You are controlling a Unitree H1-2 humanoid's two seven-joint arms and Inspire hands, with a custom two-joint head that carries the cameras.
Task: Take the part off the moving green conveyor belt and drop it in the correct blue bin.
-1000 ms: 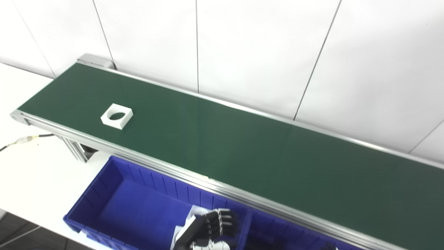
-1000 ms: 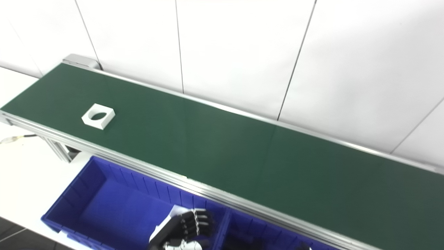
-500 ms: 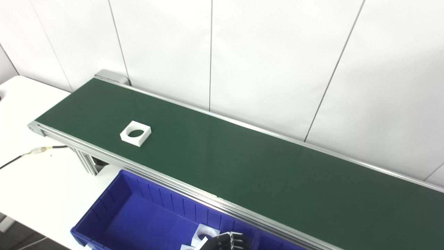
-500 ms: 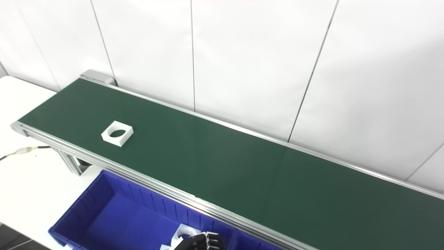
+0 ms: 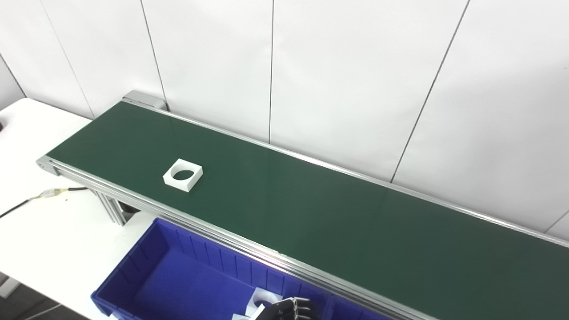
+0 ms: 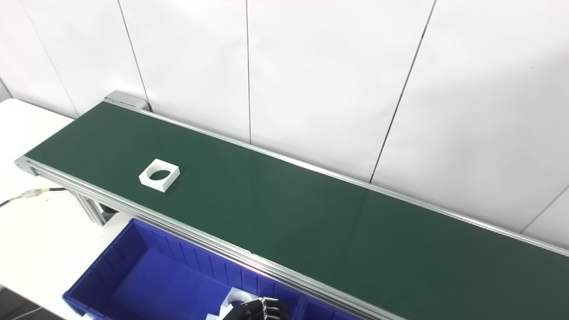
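A white square part with a round hole [image 5: 182, 174] lies flat on the green conveyor belt [image 5: 311, 209], near its left end. My left hand [image 5: 291, 309] shows only as dark curled fingers at the bottom edge, over the blue bin [image 5: 178, 275] and far from the part on the belt. I cannot tell whether it holds anything. A white part with a hole [image 5: 262, 297] lies in the bin just left of the hand. My right hand is out of view.
The bin stands below the belt's near aluminium rail [image 5: 222, 231]. A second blue bin [image 5: 340, 311] begins right of a divider. A white table [image 5: 44, 231] with a cable [image 5: 44, 194] lies to the left. A white panelled wall runs behind the belt.
The camera tilted up early on, so the hand sank to the picture's bottom edge. The white part has travelled a little to the right along the belt.
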